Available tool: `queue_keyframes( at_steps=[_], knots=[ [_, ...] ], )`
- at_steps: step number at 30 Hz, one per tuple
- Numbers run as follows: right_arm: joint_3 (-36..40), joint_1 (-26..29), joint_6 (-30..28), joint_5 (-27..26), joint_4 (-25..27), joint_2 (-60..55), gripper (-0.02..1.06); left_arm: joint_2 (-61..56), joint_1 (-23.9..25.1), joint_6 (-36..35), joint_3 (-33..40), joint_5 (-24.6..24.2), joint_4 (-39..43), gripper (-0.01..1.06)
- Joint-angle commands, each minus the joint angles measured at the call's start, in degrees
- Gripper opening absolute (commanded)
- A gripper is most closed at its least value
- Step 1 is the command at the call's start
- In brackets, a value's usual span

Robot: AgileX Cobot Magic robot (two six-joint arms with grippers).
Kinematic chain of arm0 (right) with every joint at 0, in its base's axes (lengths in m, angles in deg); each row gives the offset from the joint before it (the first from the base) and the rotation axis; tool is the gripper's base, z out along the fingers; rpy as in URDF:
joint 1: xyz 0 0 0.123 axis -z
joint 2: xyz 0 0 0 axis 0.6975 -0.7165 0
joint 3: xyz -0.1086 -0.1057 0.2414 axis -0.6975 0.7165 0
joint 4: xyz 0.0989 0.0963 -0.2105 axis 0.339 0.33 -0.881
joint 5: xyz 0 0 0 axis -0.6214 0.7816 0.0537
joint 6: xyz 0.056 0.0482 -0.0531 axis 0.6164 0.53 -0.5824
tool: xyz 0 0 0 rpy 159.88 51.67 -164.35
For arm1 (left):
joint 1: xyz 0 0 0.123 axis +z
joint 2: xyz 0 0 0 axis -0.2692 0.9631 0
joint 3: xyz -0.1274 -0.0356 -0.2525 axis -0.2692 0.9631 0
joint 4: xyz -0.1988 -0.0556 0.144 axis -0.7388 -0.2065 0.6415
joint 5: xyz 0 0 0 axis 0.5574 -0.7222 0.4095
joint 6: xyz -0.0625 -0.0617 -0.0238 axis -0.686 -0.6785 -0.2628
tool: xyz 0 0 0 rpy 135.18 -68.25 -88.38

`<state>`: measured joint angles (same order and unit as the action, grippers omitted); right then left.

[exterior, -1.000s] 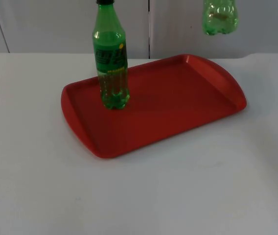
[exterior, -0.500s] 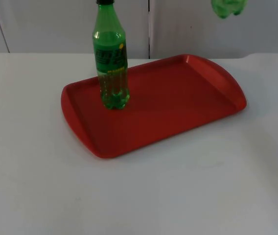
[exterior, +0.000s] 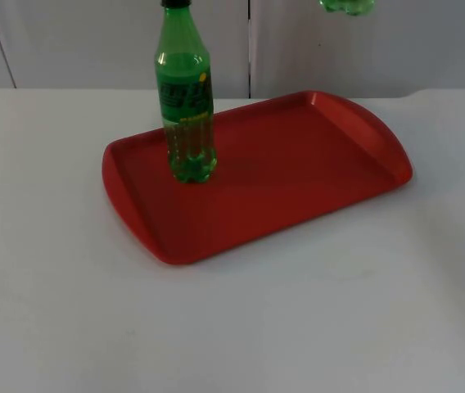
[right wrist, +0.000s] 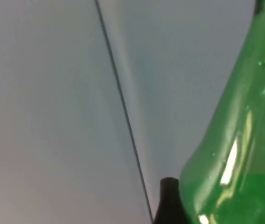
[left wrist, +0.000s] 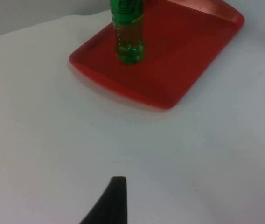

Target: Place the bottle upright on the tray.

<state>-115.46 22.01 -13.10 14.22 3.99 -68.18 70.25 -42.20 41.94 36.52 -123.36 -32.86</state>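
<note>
1. Up goes the second green bottle (exterior: 346, 6), higher than a moment ago, hanging well above the red tray (exterior: 314, 176).
2. Right arm carries it; jaws grip its body in the right wrist view.
3. Another green bottle (exterior: 186, 94) stands upright on the tray.
4. Left arm waits above the desk (left wrist: 53, 140); its jaws' state I cannot tell.

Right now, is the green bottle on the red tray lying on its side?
No, the green bottle stands upright on the red tray, its black cap at the top and its base on the tray floor.
</note>
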Motion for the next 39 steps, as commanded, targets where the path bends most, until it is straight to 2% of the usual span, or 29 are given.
queue_keyframes(
  at_steps=[1, 2, 3, 4, 5, 6, 7, 9, 15, 20, 21, 23, 24, 26, 30, 39],
  knots=[
    [-0.57, -0.27, 7.30, -3.41, -9.85, -0.67, 0.00, -0.11, -0.39, -0.50, 0.18, 0.35, 0.21, 1.05],
    [-0.57, -0.27, 13.04, -5.85, -18.31, -1.56, 0.00, -0.11, -0.39, -0.50, 0.18, 0.35, 0.21, 1.05],
    [-0.57, -0.27, 24.61, -10.72, -31.22, -3.36, 0.00, -0.11, -0.39, -0.50, 0.18, 0.35, 0.21, 1.05],
    [-0.57, -0.17, 28.56, -13.06, -35.33, -4.05, 0.00, -0.11, -0.39, -0.50, 0.18, 0.35, 0.21, 1.05],
    [-0.57, -0.16, 34.95, -18.24, -41.31, -5.56, 0.00, -0.11, -0.39, -0.50, 0.18, 0.35, 0.21, 1.05],
    [-0.57, -0.16, 34.95, -18.24, -41.31, -5.56, 0.00, -0.11, -0.39, -0.50, 0.18, 0.35, 0.21, 1.05],
    [-0.57, 0.28, 36.68, -23.96, -43.78, -7.45, 0.00, -0.11, -0.39, -0.50, 0.18, 0.35, 0.21, 1.05],
    [-0.57, 0.17, 32.50, -24.42, -42.13, -9.55, 0.00, -0.11, -0.39, -0.50, 0.18, 0.35, 0.21, 1.05],
    [-0.57, 0.41, 30.01, -27.21, -41.68, -13.48, 0.00, -0.11, -0.39, -0.50, 0.18, 0.35, 0.21, 1.05],
    [-1.74, 0.41, 21.68, -28.29, -41.83, -18.44, 0.00, -0.11, -0.39, -0.50, 0.18, 0.35, 0.21, 1.05],
    [-1.74, 0.41, 21.68, -28.29, -41.83, -18.44, 0.00, -0.11, -0.39, -0.50, 0.18, 0.35, 0.21, 1.05],
    [-2.23, 0.41, 17.44, -28.14, -39.63, -20.55, 0.00, -0.11, -0.39, -0.50, 0.18, 0.35, 0.21, 1.05],
    [-2.23, 0.41, 17.65, -29.64, -36.57, -21.46, 0.00, -0.11, -0.39, -0.50, 0.18, 0.35, 0.21, 1.05],
    [-2.23, 0.41, 17.50, -30.42, -35.69, -21.88, 0.00, -0.11, -0.39, -0.50, 0.18, 0.35, 0.21, 1.05],
    [-2.23, 0.52, 15.04, -40.94, -33.98, -25.92, 0.00, -0.11, -0.39, -0.50, 0.18, 0.35, 0.21, 1.05],
    [-2.23, 0.52, 12.52, -42.36, -32.03, -29.33, 0.00, -0.11, -0.39, -0.50, 0.18, 0.35, 0.21, 1.05]
  ],
)
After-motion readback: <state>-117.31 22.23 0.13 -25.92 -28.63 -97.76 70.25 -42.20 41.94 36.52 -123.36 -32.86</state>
